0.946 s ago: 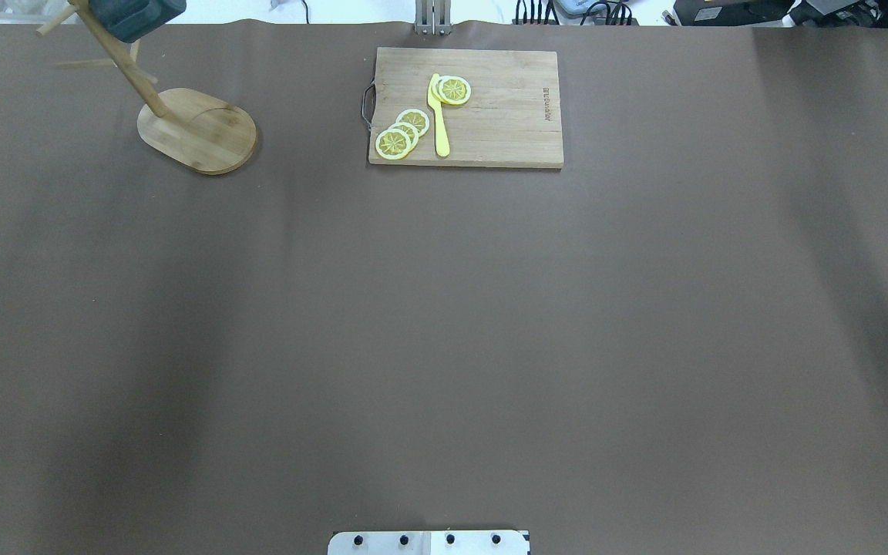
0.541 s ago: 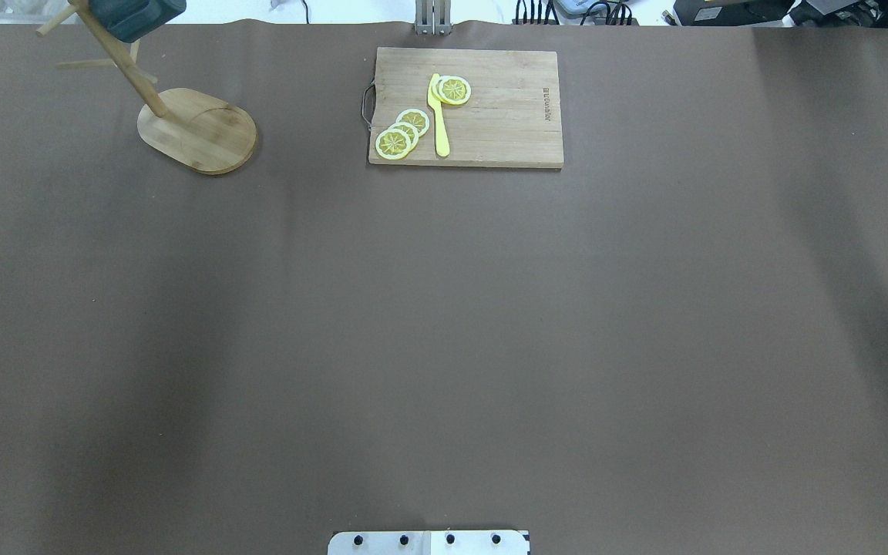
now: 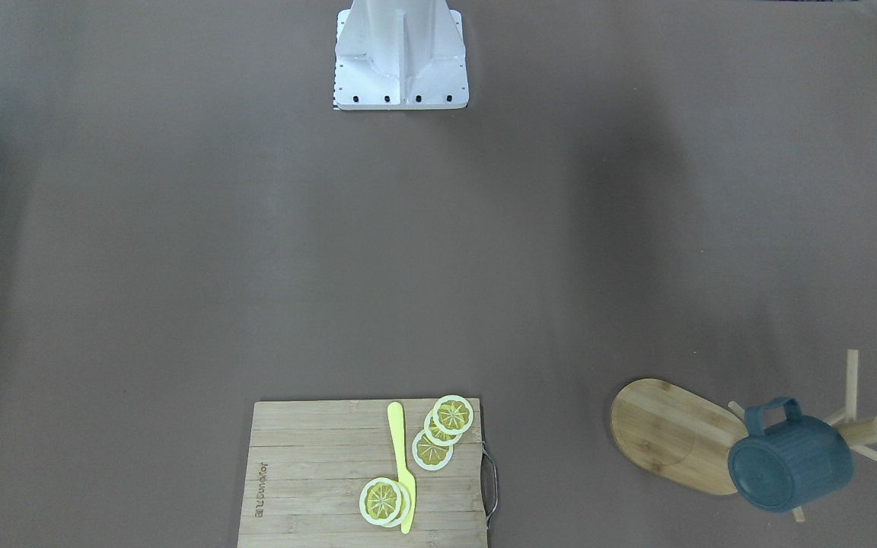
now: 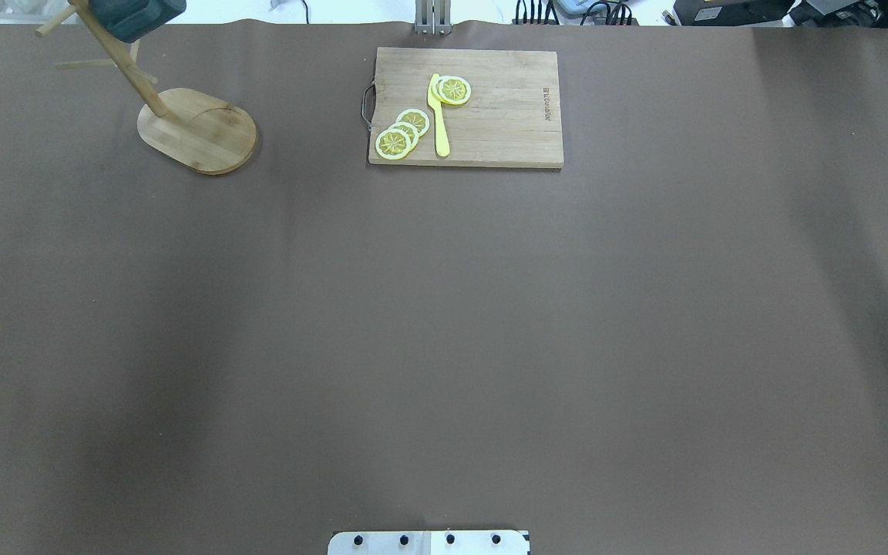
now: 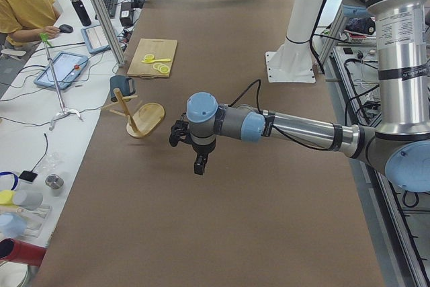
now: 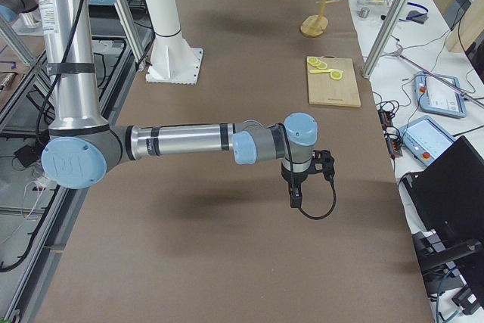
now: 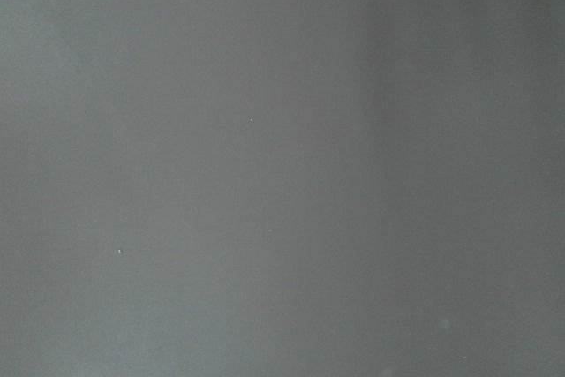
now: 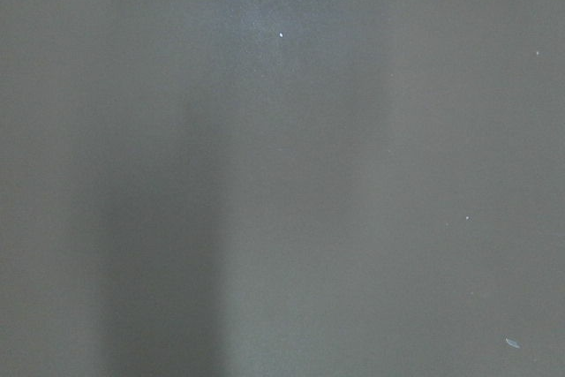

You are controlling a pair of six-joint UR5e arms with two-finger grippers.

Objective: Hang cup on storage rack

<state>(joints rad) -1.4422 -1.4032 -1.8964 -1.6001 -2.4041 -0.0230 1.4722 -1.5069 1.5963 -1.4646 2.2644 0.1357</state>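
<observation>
The slate-blue cup [image 3: 789, 460] sits over a peg of the bamboo storage rack [image 3: 667, 434], mouth tilted down; no gripper touches it. In the overhead view the cup [image 4: 136, 15] is at the far left top above the rack's oval base [image 4: 205, 135]. My left gripper [image 5: 199, 165] shows only in the exterior left view, pointing down over bare table, well apart from the rack [image 5: 149, 117]. My right gripper [image 6: 295, 200] shows in the exterior right view and at the top edge of the left view, over bare table far from the rack [image 6: 314, 26]. I cannot tell whether either is open or shut. Both wrist views show only brown table.
A wooden cutting board [image 4: 498, 116] with lemon slices [image 4: 401, 132] and a yellow knife [image 4: 439, 116] lies at the far middle of the table. The robot's white base [image 3: 400, 61] stands at the near edge. An operator sits beyond the far edge.
</observation>
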